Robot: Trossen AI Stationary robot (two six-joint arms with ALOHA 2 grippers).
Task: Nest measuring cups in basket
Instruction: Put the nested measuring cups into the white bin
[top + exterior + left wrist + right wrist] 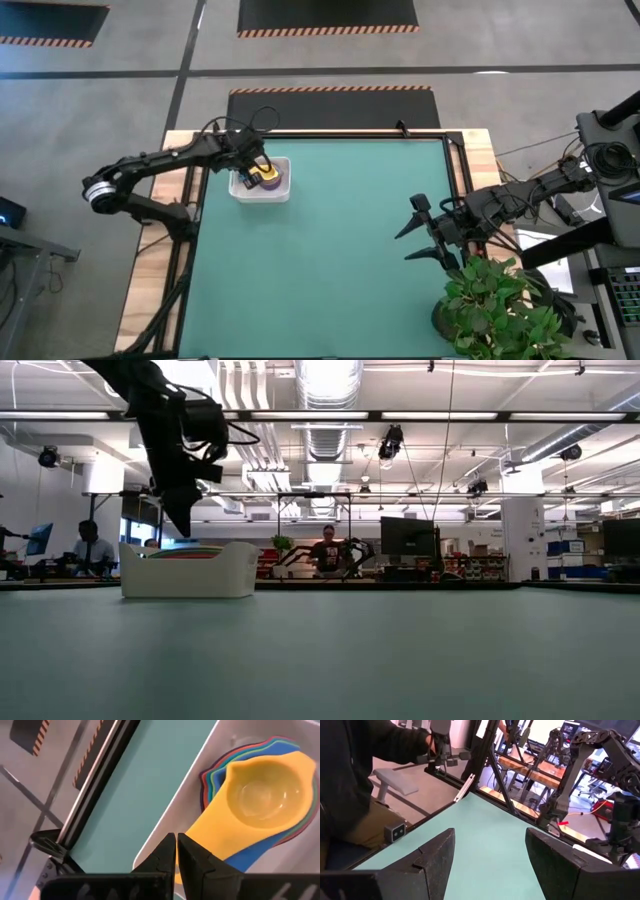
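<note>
The white basket (262, 193) stands near the table's far left corner, also seen in the low view as the basket (190, 570). Inside it the measuring cups (268, 177) sit nested in one stack. The yellow cup (265, 795) is on top, with blue, green, red and purple rims showing under it. My left gripper (176, 842) is shut and hovers just above the basket's left wall (175, 805), beside the yellow cup's handle (210, 827). The low view shows the left gripper (185, 525) clear of the basket's rim. My right gripper (412, 232) waits open over the table's right side.
A potted plant (500, 310) stands at the table's near right corner, close to the right arm. A black frame (340, 133) runs along the table's edges. A person (355, 785) sits beyond the table in the right wrist view. Bare green mat (330, 270) spans the middle.
</note>
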